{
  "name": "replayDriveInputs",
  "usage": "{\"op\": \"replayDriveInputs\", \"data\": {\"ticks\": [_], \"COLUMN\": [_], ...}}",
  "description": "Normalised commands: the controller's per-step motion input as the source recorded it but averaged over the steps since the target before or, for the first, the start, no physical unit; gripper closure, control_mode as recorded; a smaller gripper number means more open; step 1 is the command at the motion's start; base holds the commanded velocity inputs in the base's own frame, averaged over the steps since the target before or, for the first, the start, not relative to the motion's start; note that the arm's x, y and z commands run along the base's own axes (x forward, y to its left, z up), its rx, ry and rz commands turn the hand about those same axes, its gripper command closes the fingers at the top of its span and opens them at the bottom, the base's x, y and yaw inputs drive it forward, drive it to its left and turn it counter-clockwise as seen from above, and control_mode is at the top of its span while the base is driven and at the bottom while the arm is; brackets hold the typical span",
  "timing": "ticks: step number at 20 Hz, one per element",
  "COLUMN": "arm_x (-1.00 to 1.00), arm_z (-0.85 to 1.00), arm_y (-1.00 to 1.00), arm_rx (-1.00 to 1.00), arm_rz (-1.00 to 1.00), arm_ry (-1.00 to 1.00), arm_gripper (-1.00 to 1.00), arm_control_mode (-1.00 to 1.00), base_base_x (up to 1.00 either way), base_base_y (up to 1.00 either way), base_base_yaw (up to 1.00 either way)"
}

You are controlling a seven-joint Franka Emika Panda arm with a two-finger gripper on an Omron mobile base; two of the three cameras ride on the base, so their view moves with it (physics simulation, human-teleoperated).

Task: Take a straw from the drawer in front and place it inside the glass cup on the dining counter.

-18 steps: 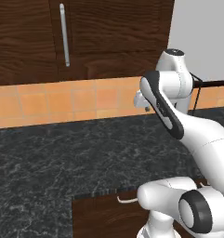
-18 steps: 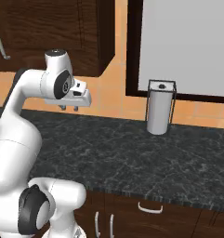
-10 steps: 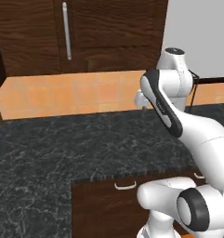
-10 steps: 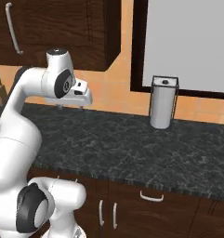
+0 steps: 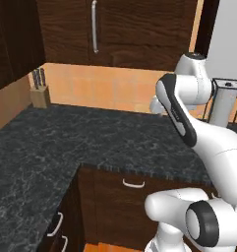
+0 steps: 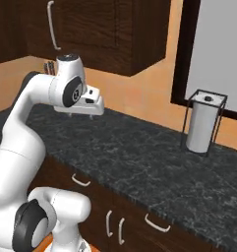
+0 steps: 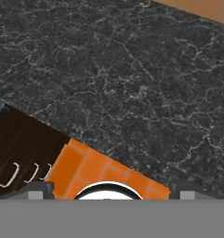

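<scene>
The fingers [image 6: 85, 112] hang under the white hand, raised over the black speckled worktop [image 6: 154, 162], and whether they are spread or closed I cannot tell from here; nothing shows between them. In the left base view the hand is tucked behind the arm's own upper link, with the fingers [image 5: 157, 109] barely peeking out. Looking down along the hand, there is black speckled stone [image 7: 132, 79] across most of the picture, an edge of orange tiled floor [image 7: 104, 172] below it, and a dark wood cabinet front with curved silver handles [image 7: 25, 173] at the lower left.

Out from the hand: a dark brown drawer front with a small curved silver handle [image 5: 133, 183] sits shut under the worktop edge, right by the robot's base; I cannot say it is the wide one. To the right stands a paper towel roll in a black wire holder [image 6: 202, 123], well apart from the hand. Far left, a knife block [image 5: 40, 92] sits against the orange wall. Dark upper cabinets [image 5: 120, 29] with a long silver handle hang above.
</scene>
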Motion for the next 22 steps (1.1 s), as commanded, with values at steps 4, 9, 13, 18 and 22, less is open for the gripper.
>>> {"op": "replayDriveInputs", "data": {"ticks": [4,9,13,18,22], "arm_x": [0.0,0.0,0.0,0.0,0.0], "arm_z": [0.0,0.0,0.0,0.0,0.0], "arm_y": [0.0,0.0,0.0,0.0,0.0], "arm_rx": [0.0,0.0,0.0,0.0,0.0], "arm_rz": [0.0,0.0,0.0,0.0,0.0], "arm_ry": [0.0,0.0,0.0,0.0,0.0], "arm_gripper": [-1.0,-1.0,-1.0,-1.0,-1.0], "arm_control_mode": [1.0,1.0,1.0,1.0,1.0], "base_base_x": [-0.09,-0.15,-0.16,-0.21,-0.06], "base_base_y": [-0.63,-0.55,-0.5,-0.54,-0.62], "base_base_yaw": [0.72,0.66,0.49,0.33,0.32]}}
